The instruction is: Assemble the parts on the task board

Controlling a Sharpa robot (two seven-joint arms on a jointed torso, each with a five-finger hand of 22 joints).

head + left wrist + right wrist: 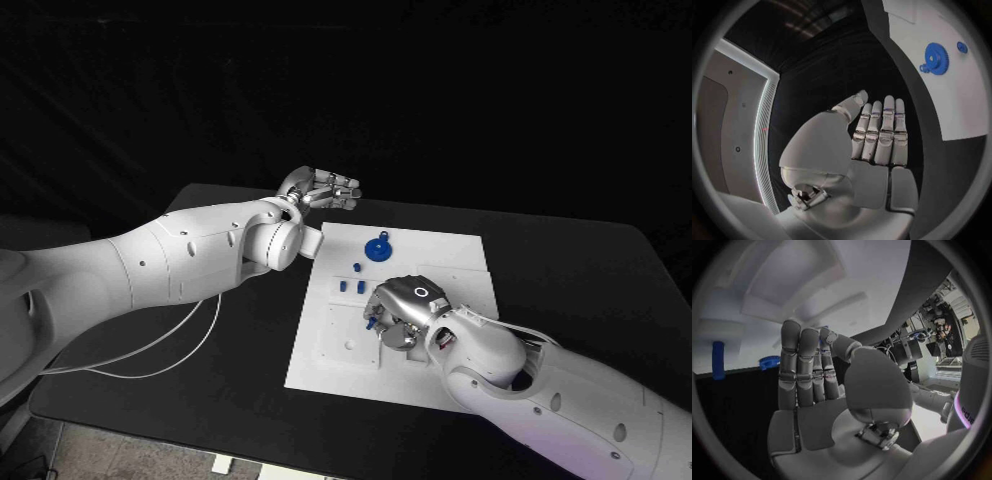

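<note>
I see left hand (323, 189) open, empty, past board's (447, 250) top-left corner | right hand (402, 309) over board centre, grip unclear | gear (378, 248) upper-middle, small blue part against its far side

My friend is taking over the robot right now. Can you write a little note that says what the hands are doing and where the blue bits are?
Left hand: off the board's far left corner, above the black table, fingers straight and together, holding nothing.
Right hand: low over the middle of the task board, fingers bent down at small blue parts; whether it holds one, I cannot tell.
Blue gear: lies on the far part of the board. Small blue pegs lie near the middle.
Done: cannot tell from here.
Left: gear and pegs look unplaced.
</note>
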